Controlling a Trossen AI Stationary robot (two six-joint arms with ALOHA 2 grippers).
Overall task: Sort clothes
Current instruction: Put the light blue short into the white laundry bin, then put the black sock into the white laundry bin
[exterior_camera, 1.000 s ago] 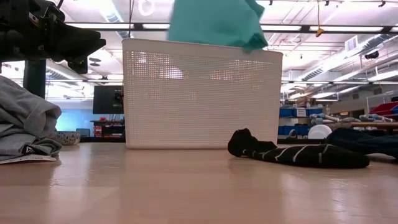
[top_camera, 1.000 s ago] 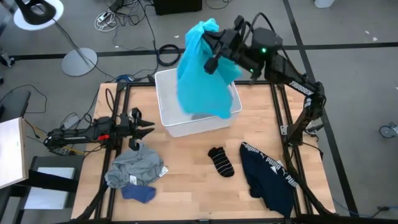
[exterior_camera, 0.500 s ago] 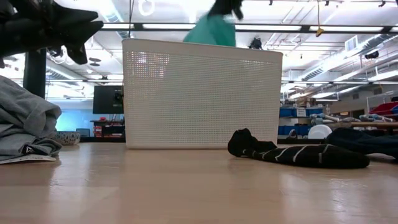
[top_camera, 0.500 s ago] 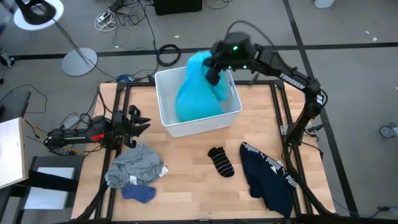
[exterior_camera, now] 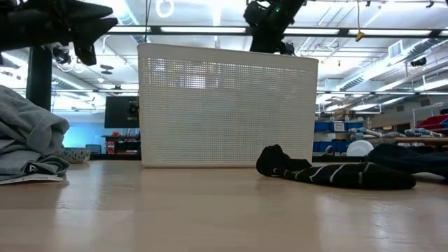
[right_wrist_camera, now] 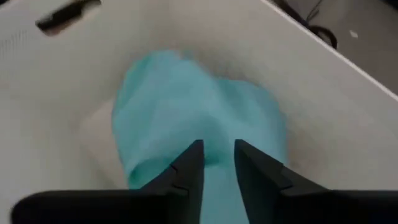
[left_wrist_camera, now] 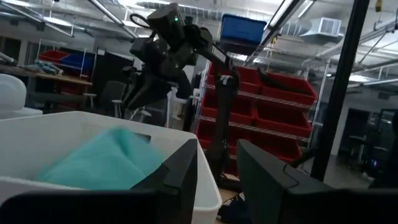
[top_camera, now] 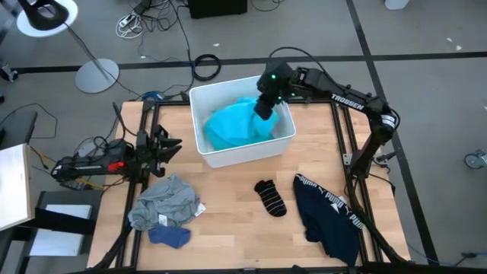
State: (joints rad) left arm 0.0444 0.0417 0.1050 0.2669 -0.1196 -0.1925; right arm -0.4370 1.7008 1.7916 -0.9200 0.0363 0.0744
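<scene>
Turquoise garment (top_camera: 236, 125) is lying inside the white bin (top_camera: 204, 156), and your right end effector (top_camera: 262, 111) is opening above it. Open fully, then lift straight up. Left end effector (top_camera: 169, 144) is waiting unclenched at the desk's (top_camera: 228, 221) left edge.

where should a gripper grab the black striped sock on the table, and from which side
Pinch the black striped sock from straight above, at its bunched end nearest the white bin. The low view shows that end humped up off the table, giving the fingers something to close on, while the rest lies flat and thin. It lies apart from the navy garment, so a top approach looks unobstructed.
</scene>
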